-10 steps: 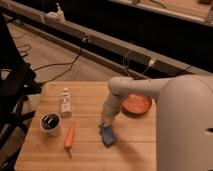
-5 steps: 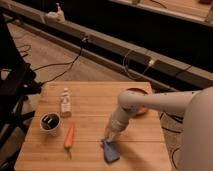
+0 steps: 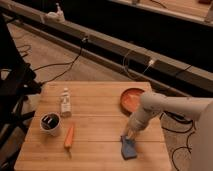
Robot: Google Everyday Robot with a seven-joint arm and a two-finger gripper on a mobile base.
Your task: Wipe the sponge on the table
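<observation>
The white arm reaches in from the right and angles down to the front right part of the counter (image 3: 100,107). Its pincer (image 3: 131,135) sits at the top edge of the blue sponge (image 3: 128,149), touching it; I cannot tell whether it is clamped on the sponge or only resting against it. The sponge lies flat on the wood near the front edge. An orange bowl (image 3: 130,97) sits behind the arm. To the left lie a carrot (image 3: 69,136), a white cup (image 3: 50,124) with dark contents, and a small clear bottle (image 3: 65,102) standing upright.
</observation>
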